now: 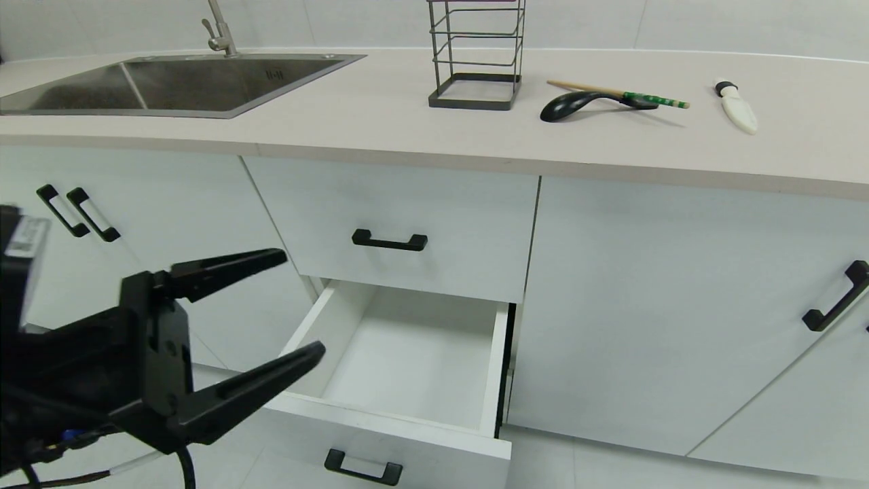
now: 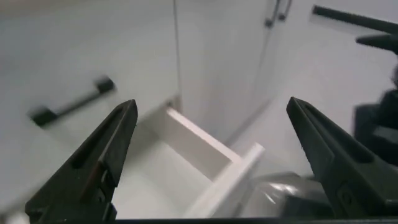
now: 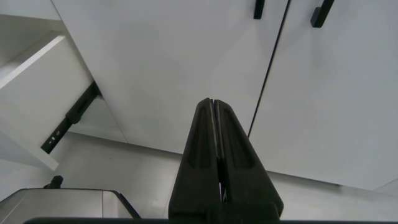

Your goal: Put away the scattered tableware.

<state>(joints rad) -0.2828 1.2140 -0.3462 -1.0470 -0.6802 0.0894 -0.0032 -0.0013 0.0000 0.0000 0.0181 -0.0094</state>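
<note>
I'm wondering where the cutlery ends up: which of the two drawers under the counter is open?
The lower drawer, pulled well out from the cabinet; the upper drawer directly above it is shut.

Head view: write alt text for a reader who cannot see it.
A white drawer stands pulled open beneath a kitchen counter, with the left gripper in front of it, jaws open. On the counter lie a black spoon, chopsticks and a small white utensil, to the right of a wire rack and a sink.
</note>
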